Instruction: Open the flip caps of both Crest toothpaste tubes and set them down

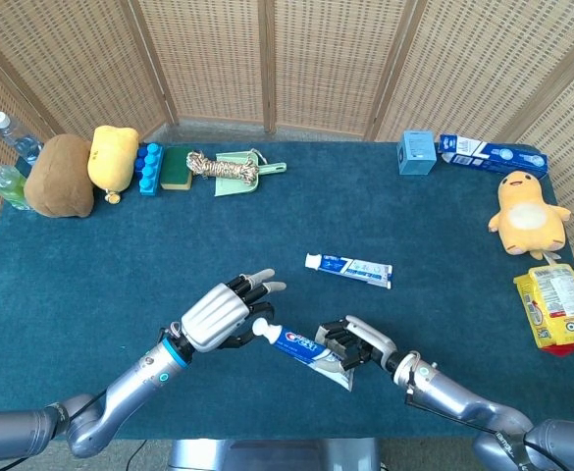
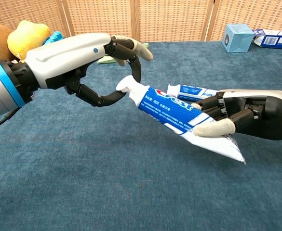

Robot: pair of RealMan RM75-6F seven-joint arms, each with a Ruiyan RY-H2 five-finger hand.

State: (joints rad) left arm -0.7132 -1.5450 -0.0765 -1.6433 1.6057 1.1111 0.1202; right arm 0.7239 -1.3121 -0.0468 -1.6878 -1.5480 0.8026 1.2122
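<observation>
Far left, along the rear edge of the blue table (image 1: 90, 285): two clear bottles (image 1: 7, 162), a brown plush (image 1: 59, 177), a yellow plush (image 1: 112, 157), a blue block (image 1: 148, 168), a green sponge (image 1: 177, 168), a coiled rope (image 1: 211, 165) and a green dustpan (image 1: 242, 171).

Left hand (image 1: 216, 316): raised above the table at front centre. In the chest view the thumb and one finger (image 2: 137, 72) curve around the white cap (image 2: 125, 85) of the held toothpaste tube (image 2: 174, 111), touching it from below and above. The remaining fingers are spread. The cap appears open, its lid tilted up.

Held toothpaste tube: suspended between both hands, cap pointing to the left hand, crimped end to the right.

Second toothpaste tube (image 1: 349, 268): lying flat on the table behind the hands, cap to the left, untouched.

Right hand (image 1: 359, 342): grasps the rear half of the held tube, fingers wrapped over it, thumb beneath.

Right side: a light blue box (image 1: 417, 152), a toothpaste carton (image 1: 491, 154), a yellow duck plush (image 1: 525, 212) and a yellow snack packet (image 1: 559, 308).
</observation>
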